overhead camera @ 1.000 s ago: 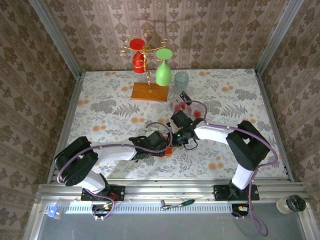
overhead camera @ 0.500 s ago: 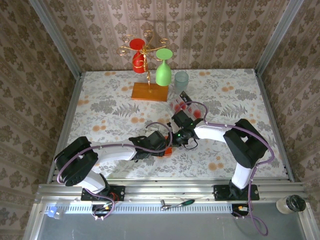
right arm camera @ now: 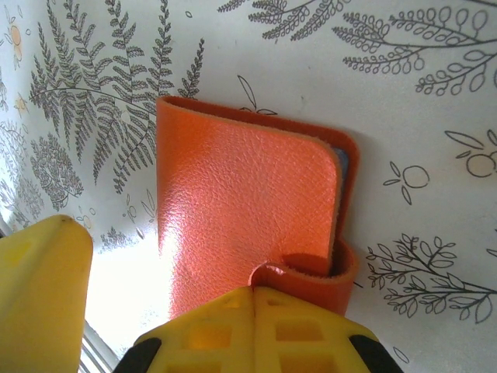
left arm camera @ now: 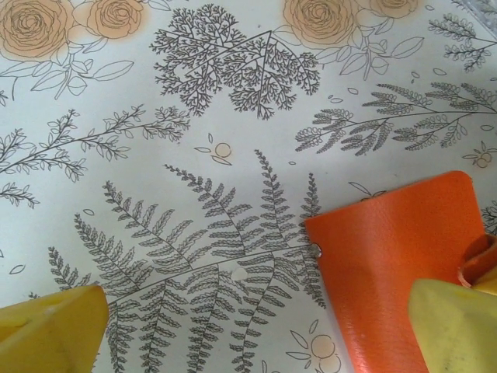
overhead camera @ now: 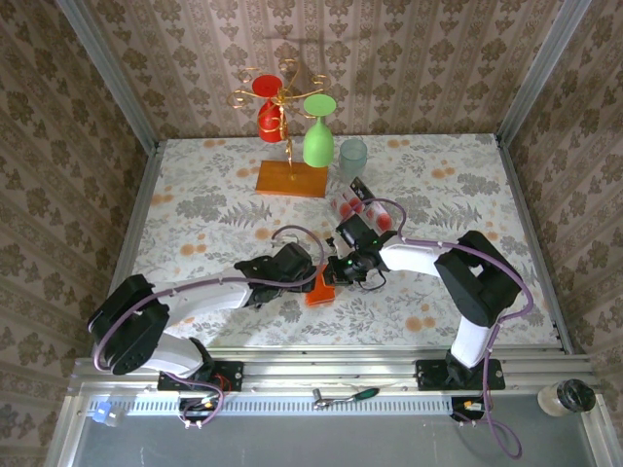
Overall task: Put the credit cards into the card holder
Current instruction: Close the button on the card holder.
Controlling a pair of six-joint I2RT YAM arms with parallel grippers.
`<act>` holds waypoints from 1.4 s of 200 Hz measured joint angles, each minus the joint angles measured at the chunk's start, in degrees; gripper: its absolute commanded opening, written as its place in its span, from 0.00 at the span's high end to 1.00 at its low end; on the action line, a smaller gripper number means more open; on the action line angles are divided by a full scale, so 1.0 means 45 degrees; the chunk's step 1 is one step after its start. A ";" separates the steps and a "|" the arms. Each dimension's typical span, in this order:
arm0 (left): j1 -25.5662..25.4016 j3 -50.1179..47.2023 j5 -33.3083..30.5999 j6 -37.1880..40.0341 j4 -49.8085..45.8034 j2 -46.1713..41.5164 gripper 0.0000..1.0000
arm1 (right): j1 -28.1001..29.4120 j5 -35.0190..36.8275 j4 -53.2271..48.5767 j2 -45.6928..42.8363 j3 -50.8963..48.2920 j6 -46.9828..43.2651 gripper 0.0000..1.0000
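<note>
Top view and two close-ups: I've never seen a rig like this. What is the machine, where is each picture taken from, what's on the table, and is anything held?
A left robot arm and a right robot arm are bolted at the table's near edge. The wide picture looks down from above and behind them; each close-up comes from a camera on one wrist. On the flowered tablecloth lie a small black item and a clear box of round red things, beside a pale tumbler and a gold wire rack on an orange wooden base, which carries a red glass and a green glass. Nearer the arms is an orange-red leather card holder. The right arm's two yellow fingers are shut, pinching one edge of it. The left arm's yellow fingers stand wide open next to it, holding nothing.
</note>
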 measured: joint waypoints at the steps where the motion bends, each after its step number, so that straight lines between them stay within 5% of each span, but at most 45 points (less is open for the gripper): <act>1: 0.0000 0.0000 0.0005 0.0005 0.0000 0.0000 0.00 | 0.0000 -0.0005 0.0010 -0.0005 -0.0005 0.0000 1.00; 280: -0.0738 -0.0024 -0.0282 0.0073 0.0811 0.1690 0.00 | -0.0282 -0.0185 0.0131 -0.0359 -0.0287 0.0301 1.00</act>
